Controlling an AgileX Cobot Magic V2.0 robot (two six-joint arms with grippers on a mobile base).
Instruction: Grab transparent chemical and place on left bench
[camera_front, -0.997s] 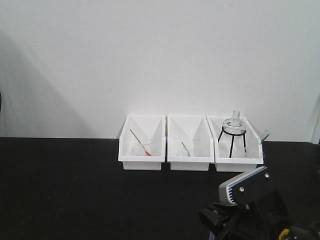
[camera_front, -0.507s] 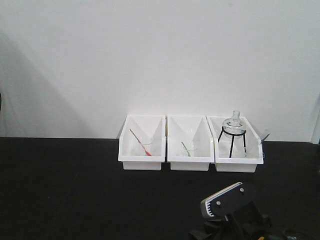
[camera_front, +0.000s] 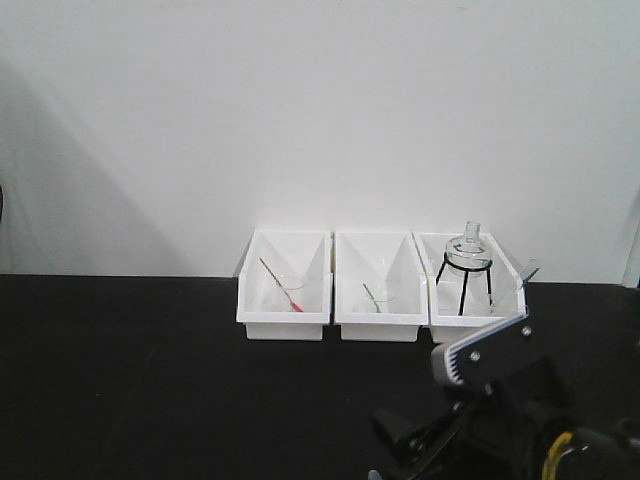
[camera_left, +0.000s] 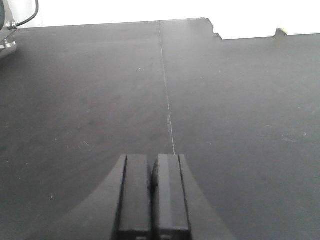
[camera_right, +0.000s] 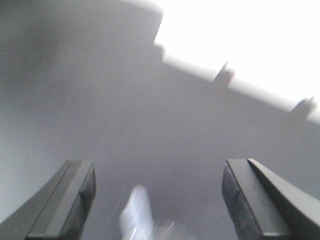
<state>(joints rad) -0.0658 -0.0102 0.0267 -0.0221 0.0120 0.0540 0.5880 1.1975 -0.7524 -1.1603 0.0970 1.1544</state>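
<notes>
The left bench (camera_front: 130, 380) stretches black beneath both arms, with three white bins (camera_front: 380, 286) lined along its back edge, well beyond the right gripper (camera_right: 157, 200) and up from it in the front view. That gripper's two dark fingers (camera_right: 70, 197) stand wide apart at the lower corners of the blurred wrist view, with bare bench surface between them. Low between the fingers, nearer the left one but touching neither, lies a pale bluish blurred streak that may be the transparent chemical (camera_right: 136, 215); the blur leaves it uncertain, and whether it rests on the bench or hangs cannot be told. The left gripper (camera_left: 152, 195) has its fingers pressed together with only a thin slit between, holding nothing, over a fine seam (camera_left: 167, 100) in the bench.
</notes>
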